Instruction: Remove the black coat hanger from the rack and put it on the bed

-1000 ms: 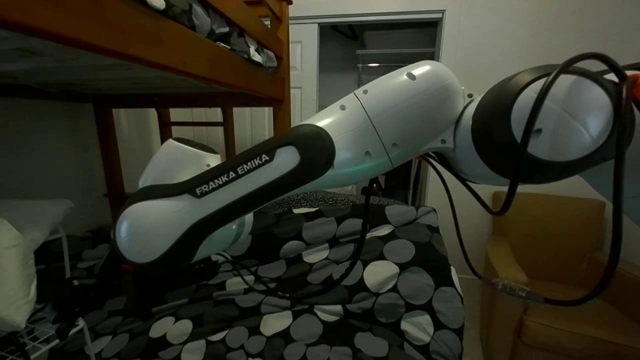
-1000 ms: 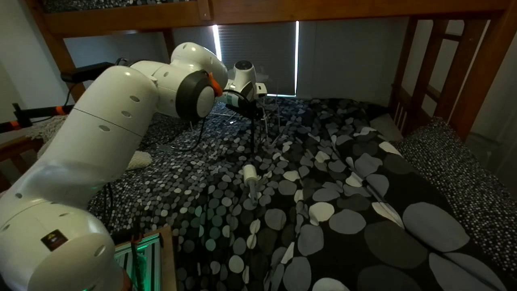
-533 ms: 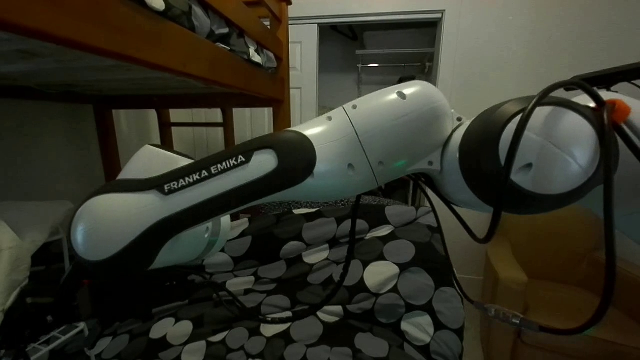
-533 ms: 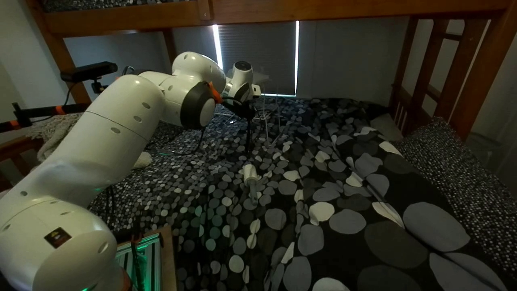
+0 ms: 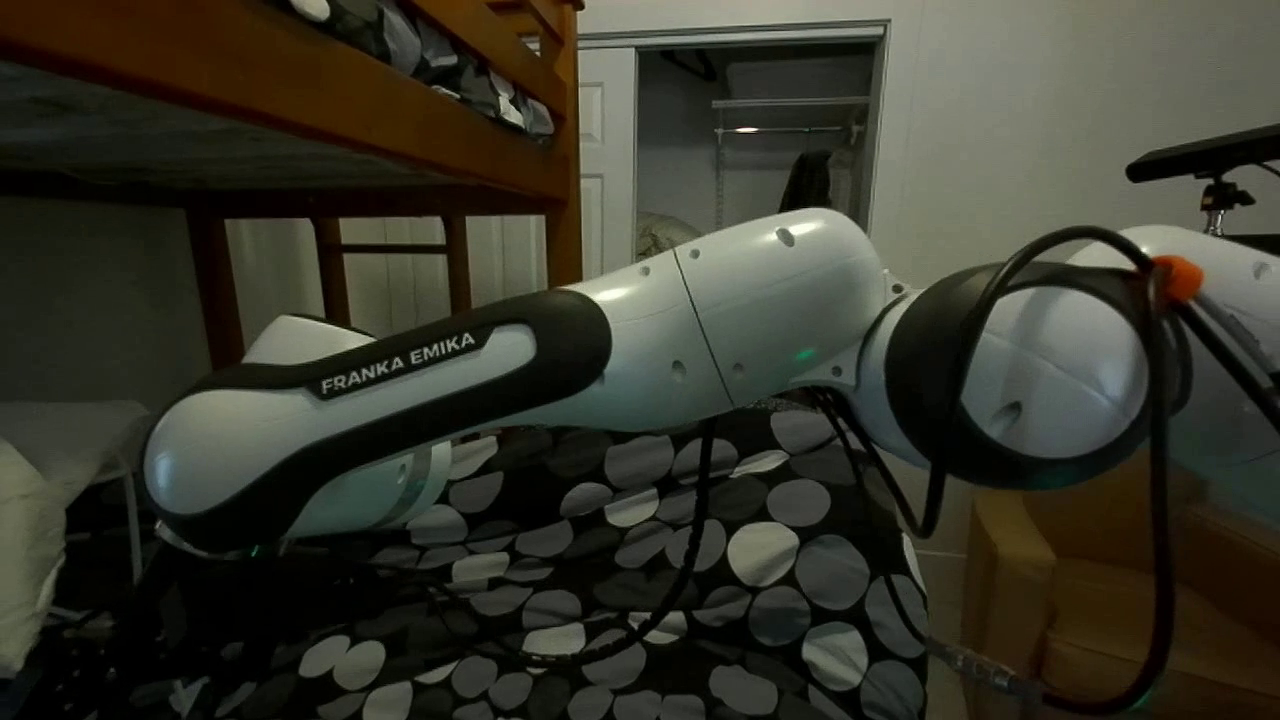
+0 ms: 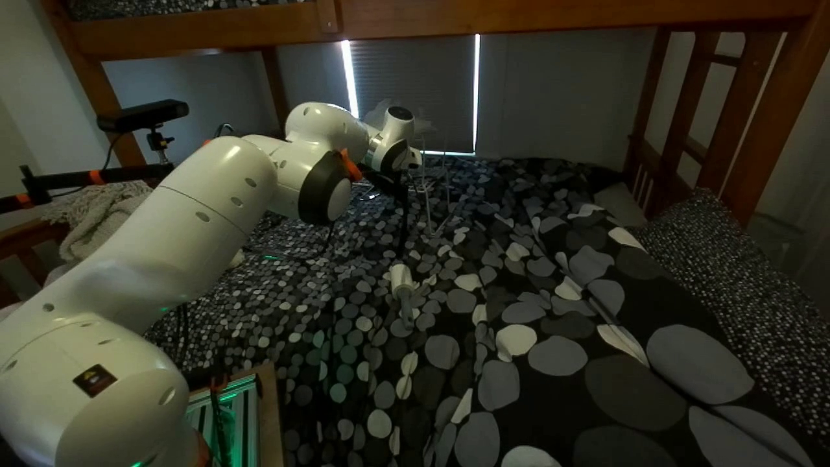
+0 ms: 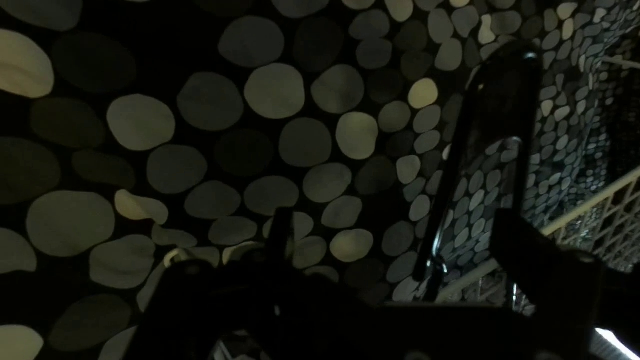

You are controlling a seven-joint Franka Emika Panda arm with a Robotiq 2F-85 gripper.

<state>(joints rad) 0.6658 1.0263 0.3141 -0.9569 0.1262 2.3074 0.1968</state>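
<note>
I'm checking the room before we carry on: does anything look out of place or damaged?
What looks like a lint roller lies loose on the bed, with no apparent part in this job. The rack also stands on the bed, an unusual spot. I see no clear damage.

The arm (image 5: 640, 350) reads FRANKA EMIKA; its dark label (image 6: 94, 381) seems too small to read.

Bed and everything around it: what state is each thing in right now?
bed: made up, surface creased
gripper: open
rack: standing on the bed, partly hidden
black coat hanger: slanted in the wrist view; cannot tell whether it hangs on the rack
lint roller: lying on the bed
window shade: lowered, light showing at its edges
closet: open
robot arm: bent, over the bed
</note>
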